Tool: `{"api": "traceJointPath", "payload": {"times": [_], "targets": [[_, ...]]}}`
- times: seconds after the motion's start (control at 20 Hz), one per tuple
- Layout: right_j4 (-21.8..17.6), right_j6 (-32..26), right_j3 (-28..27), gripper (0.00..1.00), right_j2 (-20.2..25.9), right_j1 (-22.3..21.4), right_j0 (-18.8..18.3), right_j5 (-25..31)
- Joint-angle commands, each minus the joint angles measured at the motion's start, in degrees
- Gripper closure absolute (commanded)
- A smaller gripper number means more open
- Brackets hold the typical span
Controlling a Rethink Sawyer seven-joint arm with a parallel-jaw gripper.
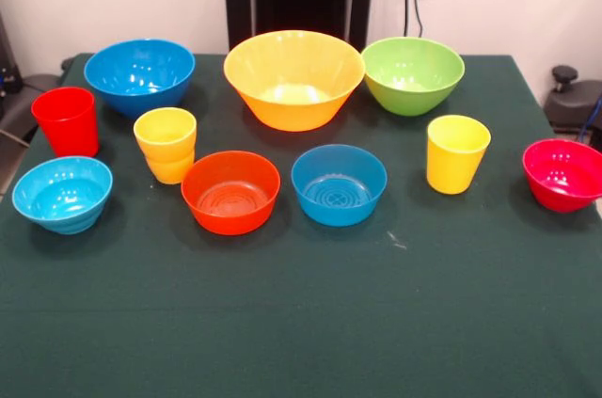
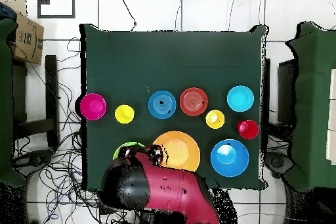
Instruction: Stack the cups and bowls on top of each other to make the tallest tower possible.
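Every bowl stands upright and apart on the green cloth. The back row holds a medium blue bowl [image 1: 139, 73], a large yellow-orange bowl [image 1: 293, 78] and a lime green bowl [image 1: 413, 73]. In front are a light-blue bowl [image 1: 62, 193], an orange-red bowl [image 1: 230, 191], a small blue bowl [image 1: 339, 183] and a crimson bowl [image 1: 562, 174]. A red cup [image 1: 67, 120] and a yellow cup [image 1: 456, 153] stand alone. The yellow-orange cup [image 1: 166, 144] looks like one nested in another. From above, the red and black arm [image 2: 161, 188] covers part of the green bowl [image 2: 123, 148]; its gripper end is unclear.
The green cloth table [image 1: 301, 323] has a wide bare strip along its near edge in the front view. Cables, chairs and a cardboard box [image 2: 25, 37] surround the table in the overhead view.
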Motion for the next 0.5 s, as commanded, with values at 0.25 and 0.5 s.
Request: {"api": "traceJointPath", "payload": {"times": [0.25,0.5], "targets": [[-6.0,9.2,2.9,0.00,2.4,21.6,0.4,-24.7],[-6.2,9.3,2.2,0.00,2.3,26.0,0.1,-30.1]]}}
